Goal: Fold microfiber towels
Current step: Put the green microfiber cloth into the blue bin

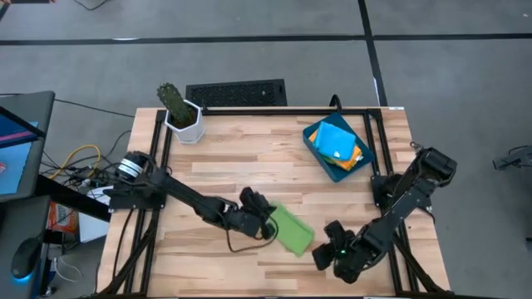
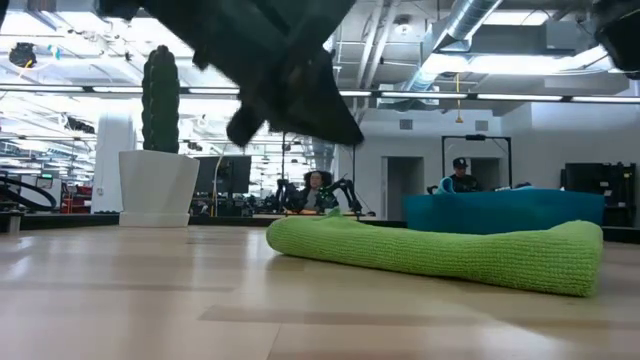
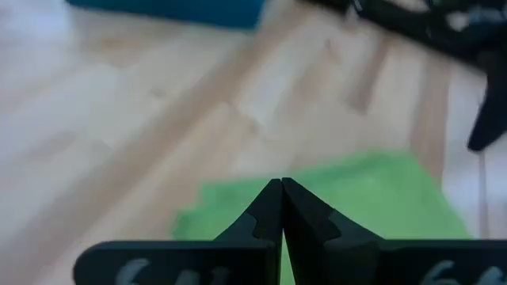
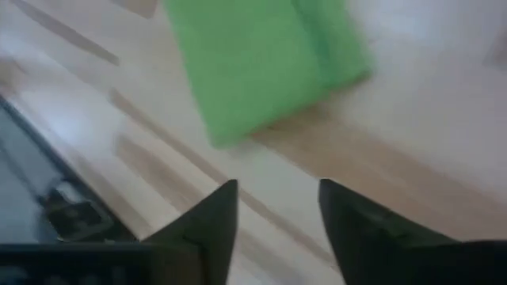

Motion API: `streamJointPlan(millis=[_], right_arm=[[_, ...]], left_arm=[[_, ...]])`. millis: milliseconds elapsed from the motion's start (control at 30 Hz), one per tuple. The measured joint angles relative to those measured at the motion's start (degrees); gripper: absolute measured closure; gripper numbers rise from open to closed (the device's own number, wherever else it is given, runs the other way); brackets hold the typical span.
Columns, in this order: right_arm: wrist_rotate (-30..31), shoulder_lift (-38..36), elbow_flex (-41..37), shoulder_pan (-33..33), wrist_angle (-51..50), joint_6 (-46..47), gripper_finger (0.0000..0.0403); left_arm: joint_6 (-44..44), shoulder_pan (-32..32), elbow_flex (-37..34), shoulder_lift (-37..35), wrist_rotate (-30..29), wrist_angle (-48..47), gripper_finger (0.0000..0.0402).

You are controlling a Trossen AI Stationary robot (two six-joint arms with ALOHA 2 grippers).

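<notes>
The lime green towel (image 1: 291, 229) lies folded into a compact oblong near the table's (image 1: 249, 158) front edge, layers stacked, one long edge rolled thick. I judge this fold finished. Blue and orange towels (image 1: 339, 143) rest in the tray (image 1: 319, 154). My left gripper (image 1: 264, 223), pressed together, hovers above the towel's edge; my right gripper (image 1: 324, 249), spread and empty, hovers just beside it.
</notes>
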Motion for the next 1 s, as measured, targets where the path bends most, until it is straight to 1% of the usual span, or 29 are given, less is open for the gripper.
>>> streamJointPlan(millis=[100,167,233,267,400,533,633,833,933,1000], right_arm=[[0.1,3.2,0.1,-1.6,6.1,1.4,0.0154],[0.1,5.4,0.1,-2.5,10.0,2.7,0.0137],[0.1,7.5,0.1,-3.2,11.5,5.3,0.0129],[0.0,8.5,0.0,-3.4,12.2,6.6,0.0128],[1.3,10.3,0.2,-3.5,12.4,12.3,0.0127],[1.5,10.4,0.5,-4.7,8.9,17.8,0.0127],[0.8,10.1,0.5,-6.6,5.3,17.9,0.0127],[-0.2,10.1,0.4,-8.3,4.7,18.3,0.0129],[-1.7,10.1,0.4,-10.0,4.2,18.6,0.014],[-2.9,10.1,0.4,-11.1,4.1,17.4,0.0156]], left_arm=[[0.8,-0.4,0.0,4.2,2.0,1.9,0.0401],[0.9,0.0,0.0,7.1,2.5,5.1,0.0401],[0.9,0.3,0.0,9.5,2.5,7.4,0.0401],[0.9,0.4,0.0,10.7,2.8,9.2,0.0401],[0.5,1.0,0.1,13.4,5.3,11.0,0.0401],[-1.0,1.0,0.2,14.1,6.1,11.5,0.0401],[-2.1,0.8,0.2,14.1,6.1,11.6,0.0401],[-6.7,0.1,0.1,14.3,4.1,12.6,0.0401],[-6.7,-0.3,0.1,14.3,3.5,12.8,0.0401],[-6.8,-0.3,0.1,14.3,3.8,13.4,0.0401]])
